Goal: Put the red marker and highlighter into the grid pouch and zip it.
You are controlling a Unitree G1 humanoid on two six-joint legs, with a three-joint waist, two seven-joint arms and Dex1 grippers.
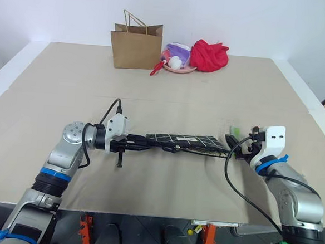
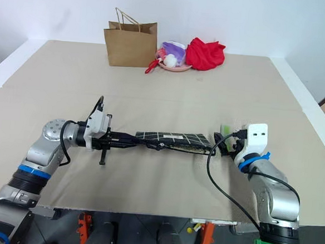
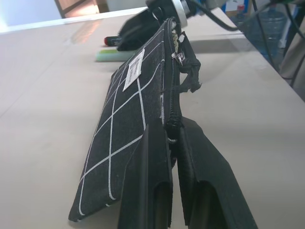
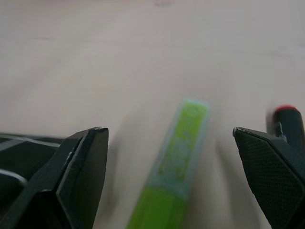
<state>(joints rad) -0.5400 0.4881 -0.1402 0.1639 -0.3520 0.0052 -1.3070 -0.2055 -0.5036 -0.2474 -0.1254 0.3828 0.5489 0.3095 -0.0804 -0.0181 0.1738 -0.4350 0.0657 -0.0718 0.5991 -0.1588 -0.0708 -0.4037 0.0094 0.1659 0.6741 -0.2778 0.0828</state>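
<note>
A: L gripper (image 3: 172,143)?

B: Mine's clamped tight on the grid pouch (image 1: 186,141) at its zipper edge, holding that end just off the table (image 1: 53,92). Pouch runs sideways across the mid-front of the table, its far end toward my R side.

A: R gripper (image 4: 169,162)?

B: Jaws spread wide, nothing in them. The highlighter (image 4: 174,167) lies on the table between the fingers, not touched. The red marker (image 4: 287,125) sits just beside it, by one fingertip. Both are just off the pouch's R end.

A: Room?

B: Lots. Brown paper bag (image 1: 136,45), pink bowl (image 1: 177,64) w/ bits, red cloth (image 1: 209,55) all at the far edge, close together. Side edges and front edge bare.
</note>
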